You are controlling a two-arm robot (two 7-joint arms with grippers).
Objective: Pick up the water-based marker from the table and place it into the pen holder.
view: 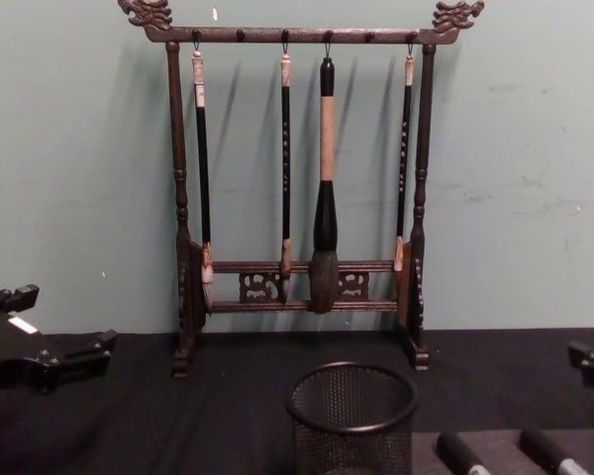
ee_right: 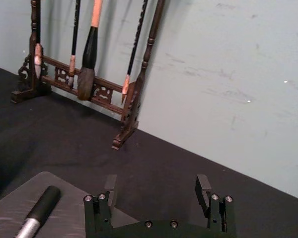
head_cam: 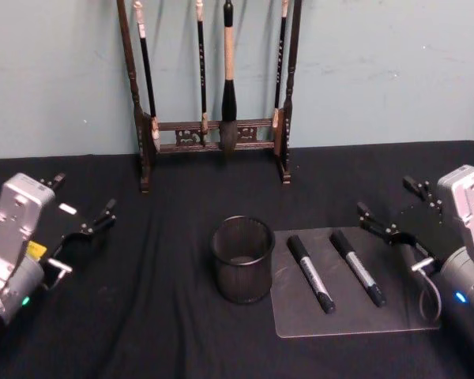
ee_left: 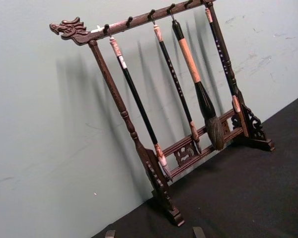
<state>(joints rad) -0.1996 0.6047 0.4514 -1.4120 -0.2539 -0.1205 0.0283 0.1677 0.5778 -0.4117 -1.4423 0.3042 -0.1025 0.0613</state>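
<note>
Lying flat: inner marker (head_cam: pixel 311 272) and outer marker (head_cam: pixel 357 267) — side by side on the mat (head_cam: pixel 395 316), right of the cup (head_cam: pixel 242 276).
My hands: left hand (head_cam: pixel 83 195), right hand (head_cam: pixel 385 196) — both released, over the bench (head_cam: pixel 142 316).

2 markers (view: pixel 462 455) half out of frame

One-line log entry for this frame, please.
stage: pre-grasp | left claw: open, idle left | right claw: open, near mat | markers: two, lying on mat | pen holder: empty
</note>
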